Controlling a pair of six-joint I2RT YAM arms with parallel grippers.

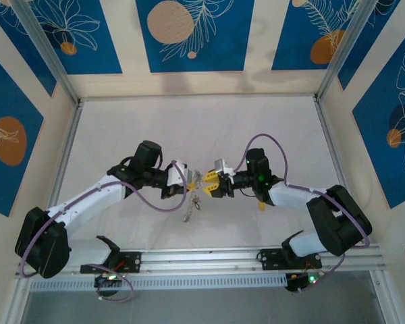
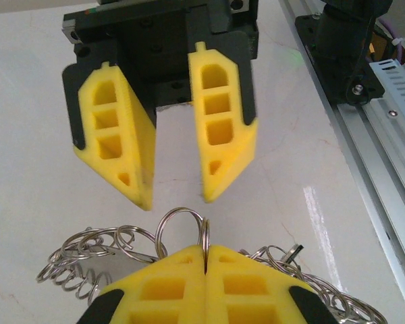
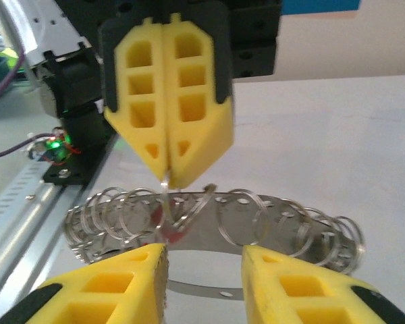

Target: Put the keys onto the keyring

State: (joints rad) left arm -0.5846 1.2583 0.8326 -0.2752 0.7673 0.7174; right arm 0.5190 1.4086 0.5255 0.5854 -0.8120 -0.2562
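In the left wrist view the yellow fingers of the left gripper [image 2: 206, 253] are cut off by the bottom edge. Its jaws are clenched, pad against pad, and the keyring [image 2: 182, 226] is pinched between them, its wire loop standing up from the tips. To either side a tangle of small rings [image 2: 88, 253] is partly hidden behind those fingers. Just beyond the loop, the right gripper [image 2: 179, 199] is seen facing it, jaws released and well apart, with nothing between them and nothing touched.

In the right wrist view the right gripper [image 3: 204, 253] is likewise cut off at the bottom edge, and a clear gap is left between its fingers. Past the gap a curved metal band [image 3: 209, 236] strung with small rings [image 3: 115, 212] is seen. A red patch [image 3: 172, 229] lies among them, too blurred for it to be told whether it is a key's head. Farther on, the left gripper [image 3: 167, 179] is closed on the keyring [image 3: 179, 209].

From above, the left gripper [image 1: 191, 181] and right gripper [image 1: 208, 182] are met tip to tip over the middle of the bench [image 1: 189, 121]. The ring bundle [image 1: 192, 202] is seen between them, too small for single rings to be told, and whether it rests on the bench cannot be told
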